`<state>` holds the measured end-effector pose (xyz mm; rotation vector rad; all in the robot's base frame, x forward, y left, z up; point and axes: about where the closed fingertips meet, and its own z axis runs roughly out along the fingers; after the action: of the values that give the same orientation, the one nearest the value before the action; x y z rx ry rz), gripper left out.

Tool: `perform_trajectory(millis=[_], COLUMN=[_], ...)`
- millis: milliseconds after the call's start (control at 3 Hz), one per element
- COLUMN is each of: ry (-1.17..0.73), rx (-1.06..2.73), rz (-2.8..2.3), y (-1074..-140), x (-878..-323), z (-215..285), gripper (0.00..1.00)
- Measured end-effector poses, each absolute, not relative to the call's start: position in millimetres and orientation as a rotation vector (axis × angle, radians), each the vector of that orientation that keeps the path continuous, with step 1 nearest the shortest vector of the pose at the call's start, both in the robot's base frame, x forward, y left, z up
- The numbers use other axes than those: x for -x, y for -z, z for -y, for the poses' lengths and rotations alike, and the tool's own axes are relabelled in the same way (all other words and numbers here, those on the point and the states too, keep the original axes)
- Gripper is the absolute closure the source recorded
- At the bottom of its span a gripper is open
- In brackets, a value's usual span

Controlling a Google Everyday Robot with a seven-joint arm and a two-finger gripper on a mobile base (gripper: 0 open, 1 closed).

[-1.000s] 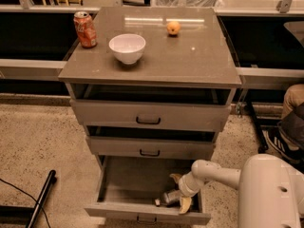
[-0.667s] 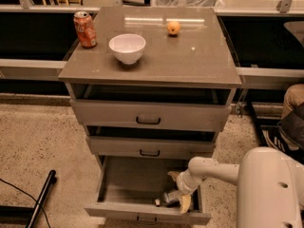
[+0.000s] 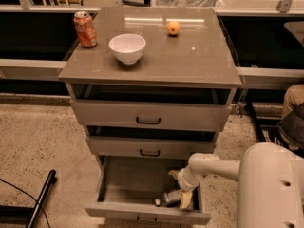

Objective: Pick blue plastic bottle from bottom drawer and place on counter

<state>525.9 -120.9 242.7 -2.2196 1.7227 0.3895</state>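
The tool (image 3: 181, 190) edged left in bottom drawer (image 3: 124, 212) beside blue plastic bottle (image 3: 169, 197), grip unclear; speckled floor (image 3: 42, 137) around.

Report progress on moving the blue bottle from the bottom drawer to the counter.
Done: the bottom drawer is open. In hand: the gripper is down inside it at the blue plastic bottle, which lies near the drawer's front. Left: lifting it onto the counter, which holds a soda can, white bowl and orange.
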Motion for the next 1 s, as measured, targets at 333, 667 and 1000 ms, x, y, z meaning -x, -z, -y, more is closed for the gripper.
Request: perform_trajectory(millis=[333, 667, 1000], ry=[-0.378, -0.382, -0.399], rx=[2.210, 2.233, 2.249], rz=[-1.725, -1.766, -1.802], y=[-234, -208, -184], x=[-535, -536, -530], z=[123, 125, 126], gripper=[0.27, 0.31, 0.32])
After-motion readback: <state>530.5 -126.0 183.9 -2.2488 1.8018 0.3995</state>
